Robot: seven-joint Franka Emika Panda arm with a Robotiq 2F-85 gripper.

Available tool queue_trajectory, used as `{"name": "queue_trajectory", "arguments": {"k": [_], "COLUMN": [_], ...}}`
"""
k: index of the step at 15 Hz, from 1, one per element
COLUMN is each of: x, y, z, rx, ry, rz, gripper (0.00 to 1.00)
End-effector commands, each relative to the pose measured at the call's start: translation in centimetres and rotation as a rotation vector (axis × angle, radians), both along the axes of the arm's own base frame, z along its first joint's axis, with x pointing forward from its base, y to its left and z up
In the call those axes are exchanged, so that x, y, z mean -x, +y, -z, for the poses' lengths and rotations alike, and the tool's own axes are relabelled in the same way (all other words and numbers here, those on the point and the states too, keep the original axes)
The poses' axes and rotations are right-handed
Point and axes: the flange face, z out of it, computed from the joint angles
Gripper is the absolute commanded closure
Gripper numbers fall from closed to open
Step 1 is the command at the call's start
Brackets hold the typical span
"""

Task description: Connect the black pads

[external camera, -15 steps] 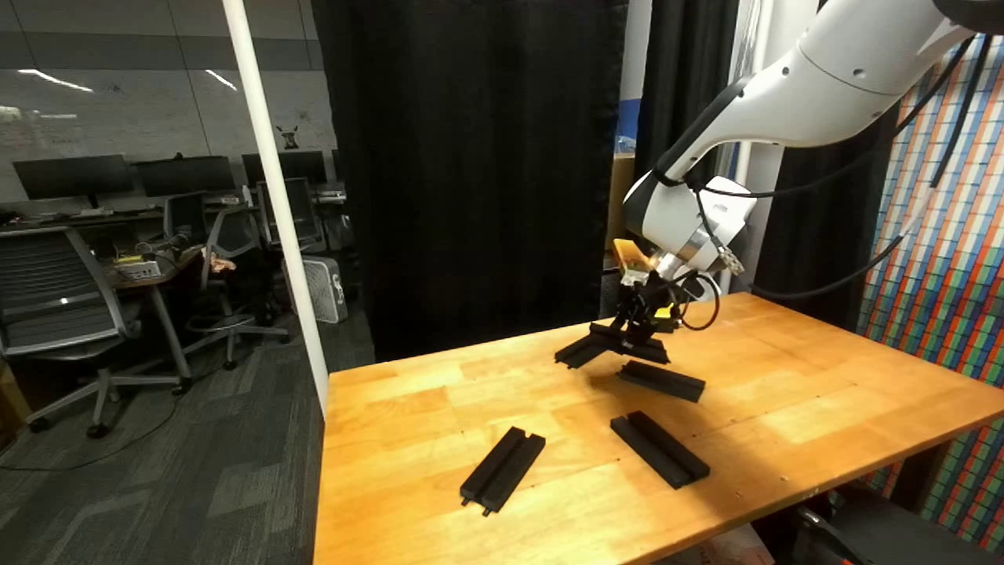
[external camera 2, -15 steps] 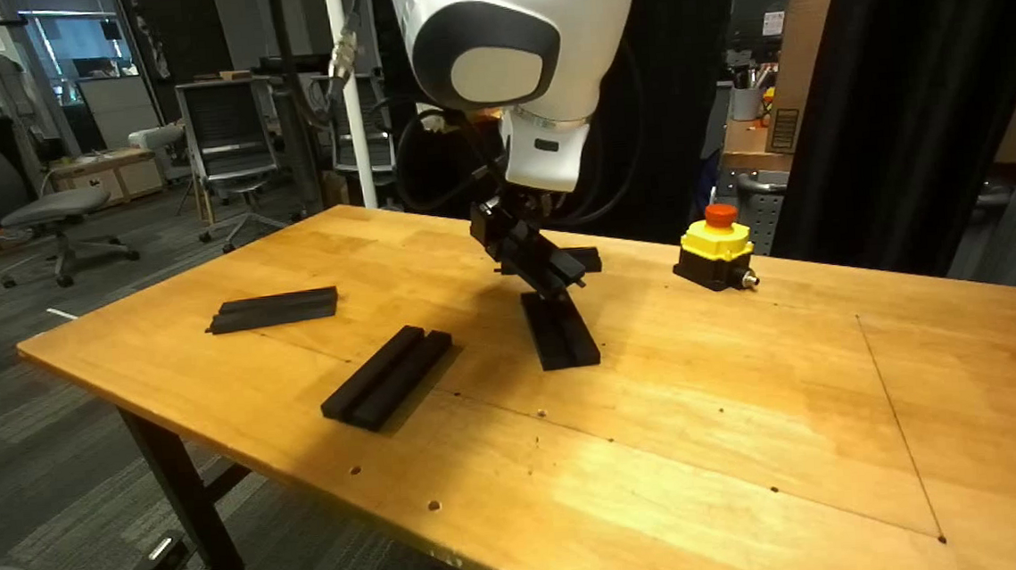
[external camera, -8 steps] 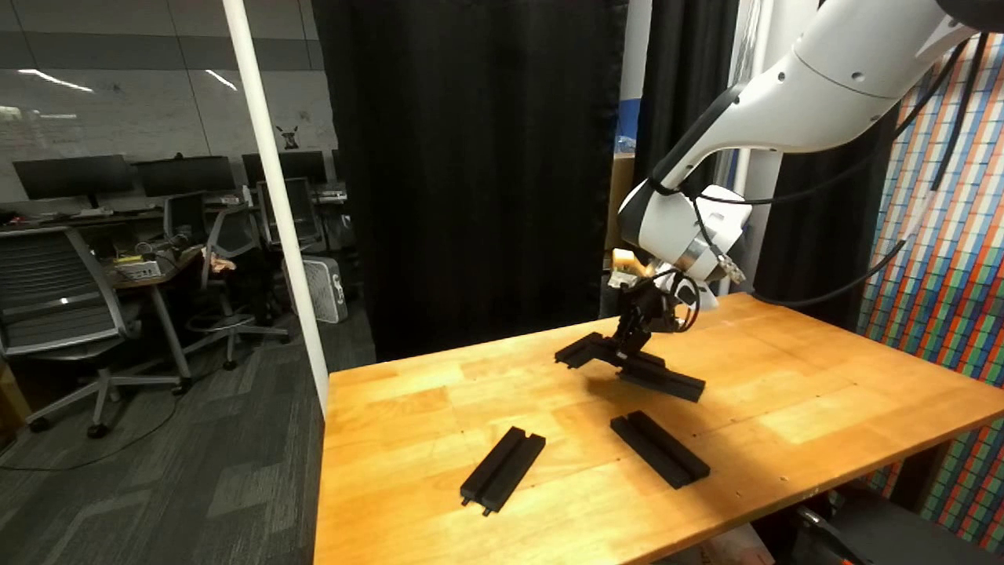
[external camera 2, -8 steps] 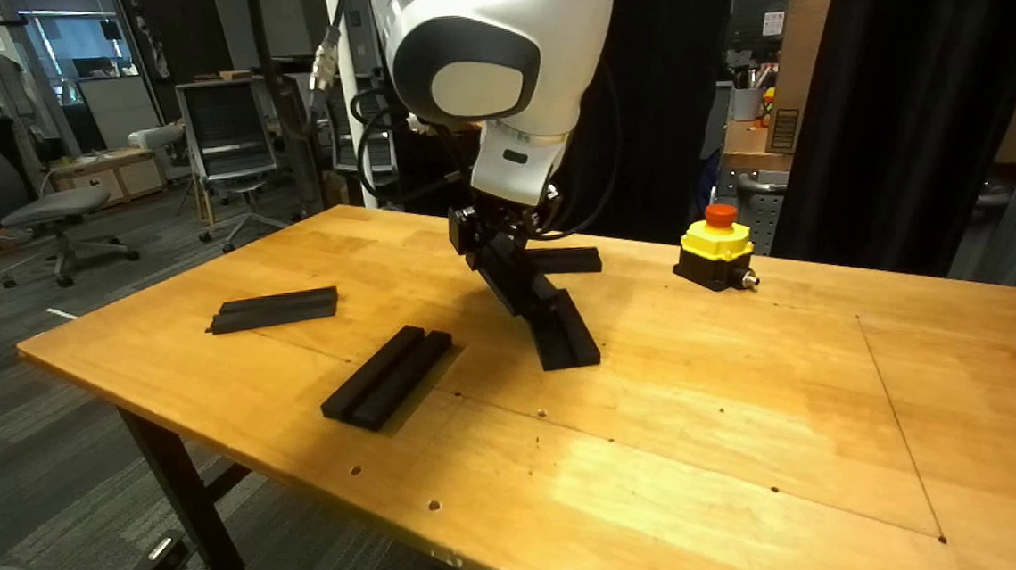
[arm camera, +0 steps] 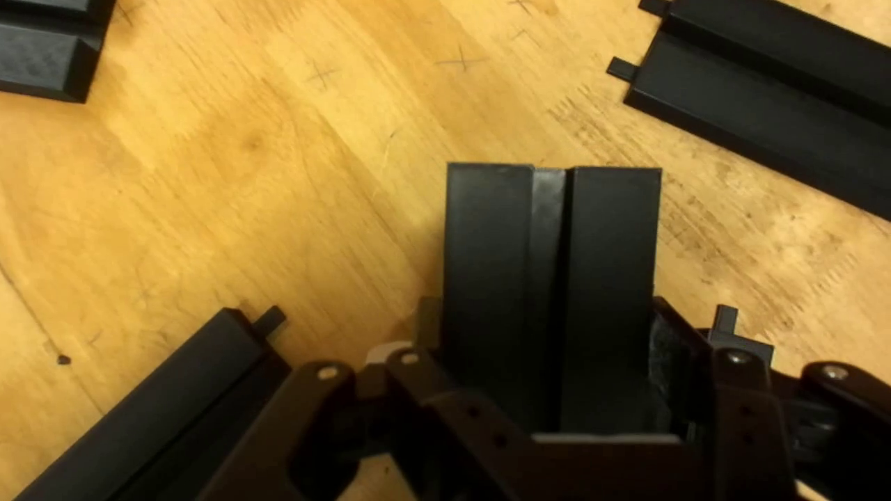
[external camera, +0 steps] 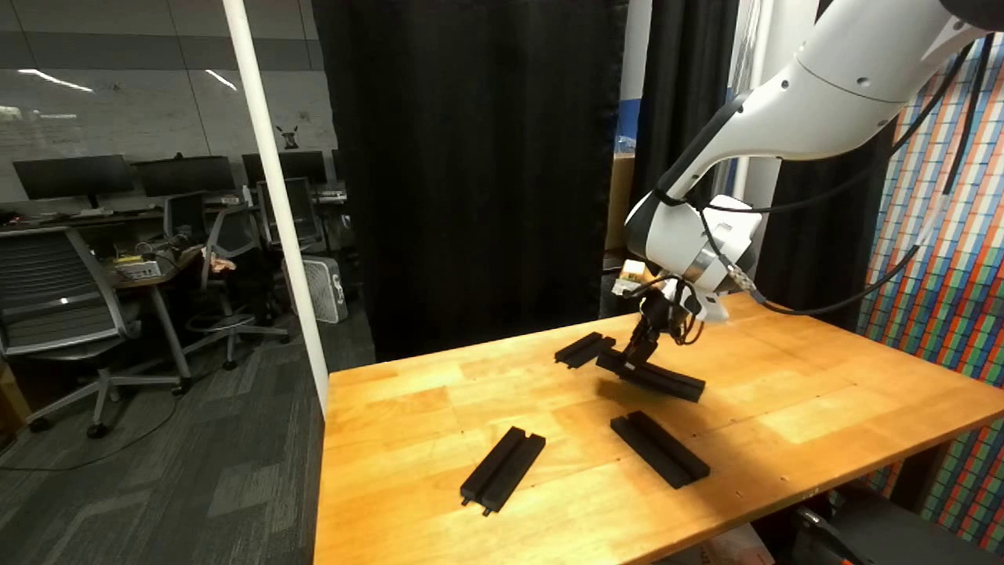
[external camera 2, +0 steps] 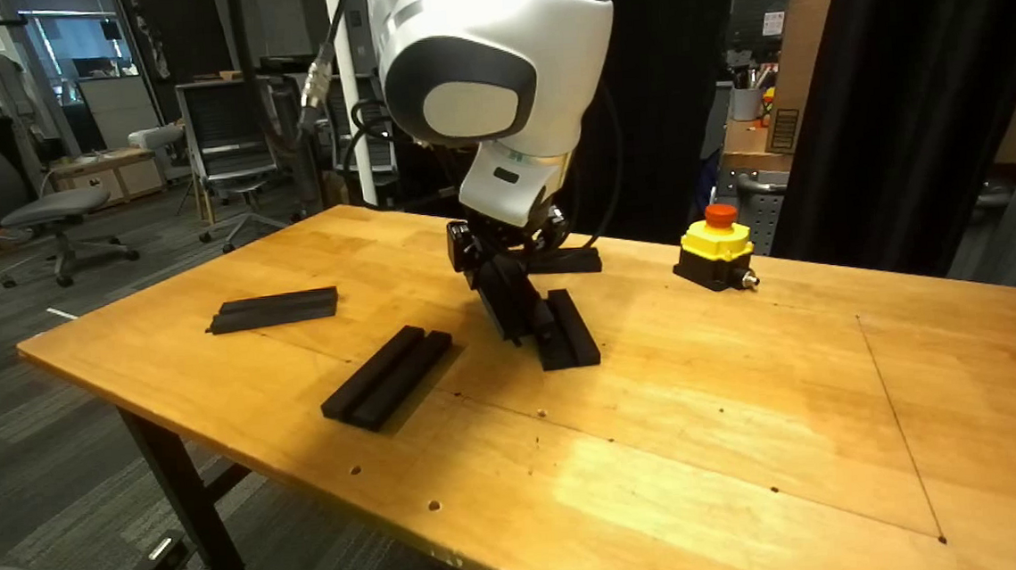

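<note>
Black curtain (external camera: 478, 173), grey floor (external camera: 247, 471)

Arm (external camera: 816, 102) slopes down from high above the gripped black pad (arm camera: 612, 229); wrist (external camera 2: 520, 196) sits tilted above it. Gripper (arm camera: 546, 320) points down at a slant to the pad, its 2 fingers (arm camera: 672, 348) pressed to opposite long sides, 1 on each.

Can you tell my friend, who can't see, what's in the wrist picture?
A robot gripper holds a grooved black pad over a wooden table. Parts of more pads show around it: a top-left pad, a top-right pad, a bottom-left pad, and a mostly hidden pad behind the gripper.
</note>
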Motion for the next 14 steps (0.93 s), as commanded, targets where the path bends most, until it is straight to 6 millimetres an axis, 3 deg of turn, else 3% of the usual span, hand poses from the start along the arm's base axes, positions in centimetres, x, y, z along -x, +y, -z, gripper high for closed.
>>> {"name": "queue_trajectory", "arguments": {"k": [1,8,14], "x": [0.5,0.6,-0.1], "y": [-0.9,-4.0,-5.0], "z": [-1.1,-1.4,-1.1], "rx": [0.006,0.021,0.016], "ry": [-0.008,0.028,0.034], "rz": [0.058,0.085,0.083], "gripper": [0.55,0.55,0.55]}}
